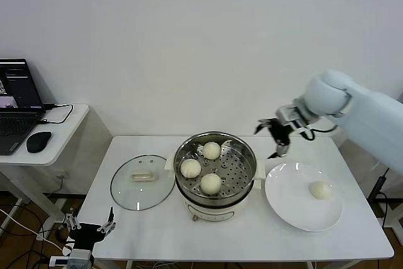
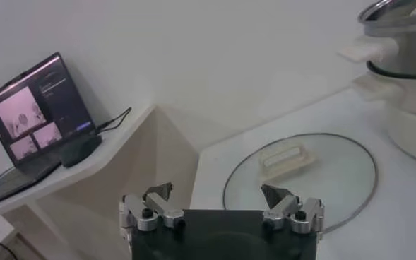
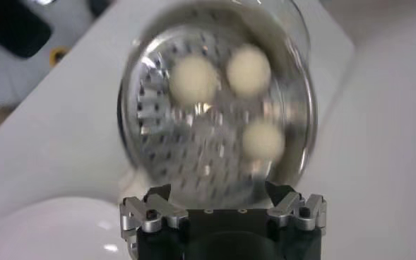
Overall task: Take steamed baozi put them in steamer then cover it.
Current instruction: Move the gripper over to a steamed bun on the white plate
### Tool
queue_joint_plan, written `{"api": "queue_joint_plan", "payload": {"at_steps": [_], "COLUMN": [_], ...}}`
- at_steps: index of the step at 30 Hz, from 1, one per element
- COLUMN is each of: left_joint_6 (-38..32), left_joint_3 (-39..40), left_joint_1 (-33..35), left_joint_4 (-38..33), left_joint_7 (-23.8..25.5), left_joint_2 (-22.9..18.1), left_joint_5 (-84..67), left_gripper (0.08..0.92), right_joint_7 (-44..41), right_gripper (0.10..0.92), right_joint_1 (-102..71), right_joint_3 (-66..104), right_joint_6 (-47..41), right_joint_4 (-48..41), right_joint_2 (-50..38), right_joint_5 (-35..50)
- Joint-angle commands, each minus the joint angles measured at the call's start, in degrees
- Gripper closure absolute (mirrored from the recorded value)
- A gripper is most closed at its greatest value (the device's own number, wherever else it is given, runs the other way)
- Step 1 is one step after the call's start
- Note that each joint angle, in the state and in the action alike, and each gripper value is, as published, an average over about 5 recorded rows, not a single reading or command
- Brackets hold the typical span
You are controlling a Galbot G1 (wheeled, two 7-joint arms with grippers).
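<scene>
Steamer: the round shiny stainless-steel steamer pot [image 1: 215, 174] with a perforated tray and cream-white base stands mid-way along the white counter [image 1: 145, 231], uncovered.
Buns in steamer: three small smooth cream-white steamed buns [image 1: 211, 150] lie on the perforated tray, apart from one another.
Bun on plate: a fourth cream-white bun [image 1: 321, 189] lies on the flat round white plate [image 1: 286, 203], just beside the steamer on the robot's right.
Cover: the round clear glass lid with a metal rim and cream rectangular handle [image 1: 142, 182] lies flat on the counter, beside the steamer on the robot's left.
Right claw: the right claw [image 1: 278, 137] hangs released and empty above the counter, between the steamer's far rim and the plate, touching neither.
Left claw: the left claw [image 1: 88, 223] is parked low at the counter's near left corner, released and empty, near the lid.
Side table: a laptop [image 1: 17, 102] and a dark mouse [image 1: 38, 141] rest on a separate side table on the robot's left.
</scene>
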Motion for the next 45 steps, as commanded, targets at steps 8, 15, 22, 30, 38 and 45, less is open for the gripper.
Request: {"api": "queue_joint_plan", "payload": {"at_steps": [8,15,22,30,38,45], "left_joint_6": [0.47,0.47,0.48,0.65,0.65,0.66], "left_joint_3": [-0.14,-0.39,-0.59,-0.57,-0.38,-0.47], "left_joint_1": [1.42,1.42,0.87,-0.1,-0.4,-0.49], "left_joint_4": [0.01,1.05,2.11,3.14,3.74,4.12], "left_joint_7": [0.45,0.45,0.6,0.81,0.99,1.03], "left_joint_2": [0.28,0.15,0.36,0.37,0.6,0.93], "left_joint_5": [-0.25,0.37,0.46,0.55,0.71,0.77], "left_gripper": [0.177,0.177,0.177,0.177,0.177,0.177], "right_joint_7": [-2.25,-0.64,-2.26,-1.02,0.49,1.86], "right_gripper": [0.203,0.203,0.203,0.203,0.203,0.203], "right_joint_1": [-21.11,-23.34,-24.77,-26.81,-29.29,-29.74], "right_joint_3": [16.25,18.53,18.55,19.89,22.46,23.27], "right_joint_6": [0.16,1.96,4.04,5.04,5.98,6.62], "right_joint_4": [-16.28,-23.82,-26.13,-28.4,-30.91,-32.77], "right_joint_2": [-2.63,2.6,4.42,5.08,6.59,7.89], "right_joint_5": [-15.58,-18.87,-20.68,-24.32,-27.86,-29.86]}}
